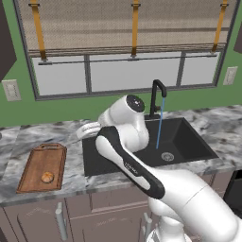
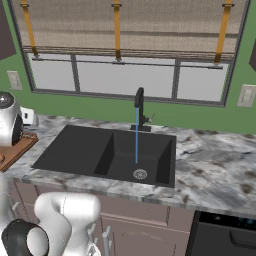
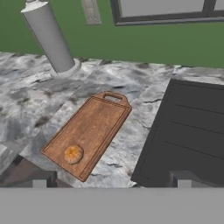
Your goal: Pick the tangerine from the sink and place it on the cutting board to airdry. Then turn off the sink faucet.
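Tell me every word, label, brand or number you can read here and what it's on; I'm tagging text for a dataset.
Small pale lettering on the dark band of the robot arm: too small and blurred to read.
No text on the cutting board, tangerine, sink, sink faucet or grey cylinder.

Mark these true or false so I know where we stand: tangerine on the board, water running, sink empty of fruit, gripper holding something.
1. The tangerine lies on the cutting board. True.
2. The sink faucet is off. False: a stream of water runs into the sink.
3. The tangerine sits by the board's handle cut-out. False: it lies near the opposite end.
4. The gripper is open and holds nothing. True.
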